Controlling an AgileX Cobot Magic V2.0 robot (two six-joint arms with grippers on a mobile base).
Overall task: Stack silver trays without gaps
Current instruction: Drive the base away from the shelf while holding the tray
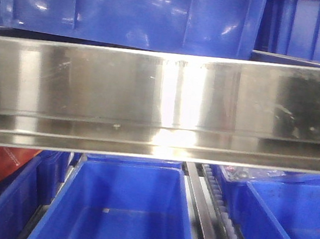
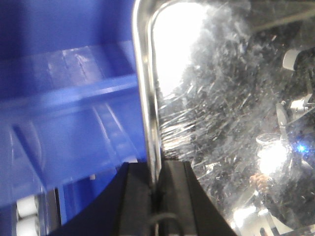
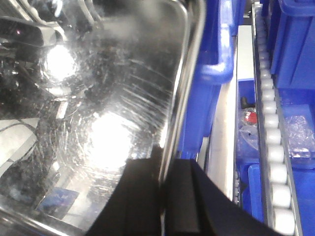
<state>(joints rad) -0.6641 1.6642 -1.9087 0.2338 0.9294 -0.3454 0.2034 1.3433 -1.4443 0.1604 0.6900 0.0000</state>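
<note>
1. The left gripper (image 2: 155, 196) is pinching the rolled rim of a silver tray (image 2: 221, 123) between its black fingers. The rim is running straight away from it to a rounded corner.
2. The right gripper (image 3: 162, 196) is clamping a tray rim likewise — scratched floor to its left, blue bin walls just beside.
3. One tray is showing per wrist view, with its far end cut off, so its long axis is unclear.
4. In the front view the side of the held silver tray is crossing the frame — two blue bins (image 1: 119, 208) above, three below.
</note>
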